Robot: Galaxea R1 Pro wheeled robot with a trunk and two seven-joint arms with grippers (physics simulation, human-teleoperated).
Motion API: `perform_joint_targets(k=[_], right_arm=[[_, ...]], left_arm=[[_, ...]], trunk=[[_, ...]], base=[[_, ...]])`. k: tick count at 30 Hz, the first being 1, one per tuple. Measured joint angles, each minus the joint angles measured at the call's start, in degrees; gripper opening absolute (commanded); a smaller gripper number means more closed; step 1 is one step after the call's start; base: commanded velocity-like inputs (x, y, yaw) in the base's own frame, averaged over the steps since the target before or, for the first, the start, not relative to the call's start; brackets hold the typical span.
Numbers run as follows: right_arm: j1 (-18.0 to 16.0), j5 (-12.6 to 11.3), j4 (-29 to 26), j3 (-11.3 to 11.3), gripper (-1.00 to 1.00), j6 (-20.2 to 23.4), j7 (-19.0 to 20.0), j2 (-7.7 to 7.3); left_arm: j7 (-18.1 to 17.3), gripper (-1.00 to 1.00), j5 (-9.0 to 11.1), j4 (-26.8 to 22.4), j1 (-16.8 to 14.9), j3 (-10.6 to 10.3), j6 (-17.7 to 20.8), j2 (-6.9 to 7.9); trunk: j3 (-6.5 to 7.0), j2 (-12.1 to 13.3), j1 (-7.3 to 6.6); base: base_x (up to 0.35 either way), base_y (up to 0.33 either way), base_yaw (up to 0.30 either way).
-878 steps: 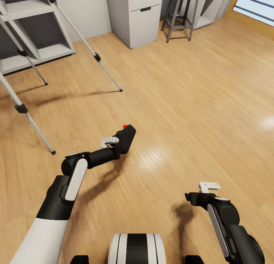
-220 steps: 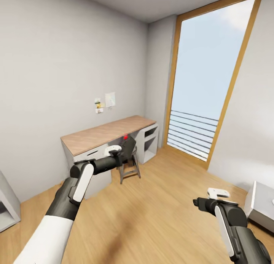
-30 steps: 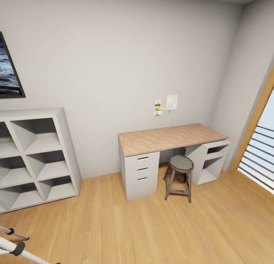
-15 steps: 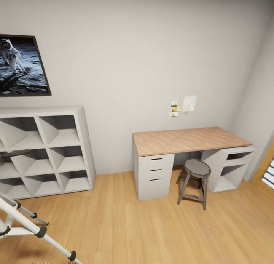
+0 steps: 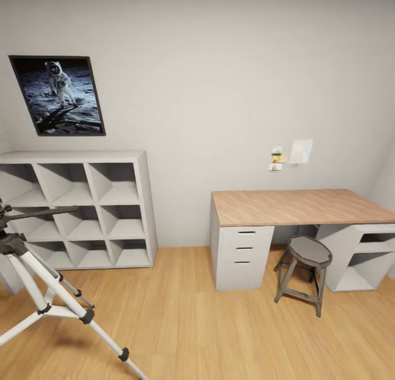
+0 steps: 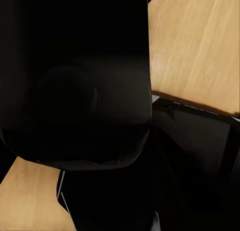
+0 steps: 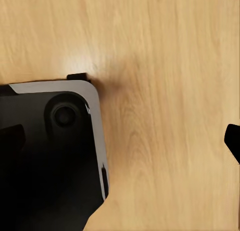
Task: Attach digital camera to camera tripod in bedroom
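The camera tripod (image 5: 50, 294) stands on the wood floor at the far left of the head view, silver legs spread, with its dark head (image 5: 10, 242) and long pan handle (image 5: 45, 211) at shelf height. In the left wrist view the black body of the digital camera (image 6: 75, 91) sits right up against the lens, held in my left gripper, with plank floor behind it. My right gripper (image 7: 122, 141) hangs open over bare floor, one dark fingertip (image 7: 233, 141) at the picture's edge, beside my own black base (image 7: 47, 156).
This is the bedroom: white cube shelves (image 5: 82, 210) stand behind the tripod under an astronaut poster (image 5: 57, 95). A wood-topped desk (image 5: 296, 205) with drawers and a grey stool (image 5: 307, 255) stand at the right. Plank floor (image 5: 186, 325) stretches between tripod and desk.
The head view has swung left: the desk and stool slid right in the picture, the poster came fully into sight, and the tripod's head and legs now show. The things themselves have not moved.
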Motion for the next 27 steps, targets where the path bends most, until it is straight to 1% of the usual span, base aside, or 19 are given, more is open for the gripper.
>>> perform_joint_targets(k=[27], right_arm=[[0.0, 0.0, 0.0, 0.0, 1.0, -0.1, -0.1, -0.09]], left_arm=[[0.0, -1.0, 0.0, 0.0, 0.0, 0.1, 0.0, 0.06]], trunk=[[0.0, 0.0, 0.0]], base=[[0.0, 0.0, 0.27]])
